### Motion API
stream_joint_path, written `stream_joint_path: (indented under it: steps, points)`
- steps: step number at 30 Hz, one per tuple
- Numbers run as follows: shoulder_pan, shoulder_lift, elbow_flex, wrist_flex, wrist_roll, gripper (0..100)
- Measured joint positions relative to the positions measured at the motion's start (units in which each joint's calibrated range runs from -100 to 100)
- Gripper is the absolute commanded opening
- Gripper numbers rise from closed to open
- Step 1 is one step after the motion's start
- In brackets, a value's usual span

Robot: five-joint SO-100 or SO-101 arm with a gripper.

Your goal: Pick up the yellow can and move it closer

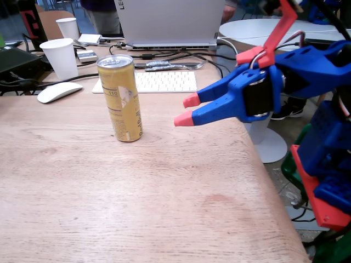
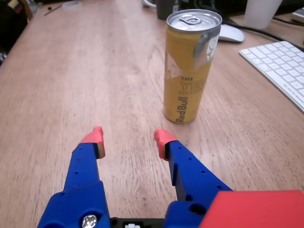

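Yellow-gold metal drink can (image 2: 192, 66), tall and slim, silver pull-tab top, white patch and dark lettering on its side; stood upright on the wooden counter (image 1: 137, 203). Blue two-finger gripper (image 2: 129, 139) with red-pink fingertips (image 2: 163, 139); jaws stood apart with a clear gap between them and gripped nothing. In the wrist view the can (image 1: 120, 98) lay ahead of the jaws and a little to the right, near but apart from the tips, outside the gap. In the fixed view the jaws hung above the counter to the right of the can, tips pointing toward it. Beyond the can, farther from the jaws: white keyboard (image 1: 162, 81), white mouse (image 1: 58, 91), two white paper cups (image 1: 61, 58), a laptop (image 1: 167, 24) and dark cables (image 1: 170, 56).
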Motion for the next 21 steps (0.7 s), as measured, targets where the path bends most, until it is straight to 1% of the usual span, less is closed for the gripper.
stream_joint_path:
  steps: [3, 21]
  points:
    - [-1.69, 0.0, 0.0, 0.0, 0.0, 23]
    - [0.0, 0.0, 0.0, 0.0, 0.0, 23]
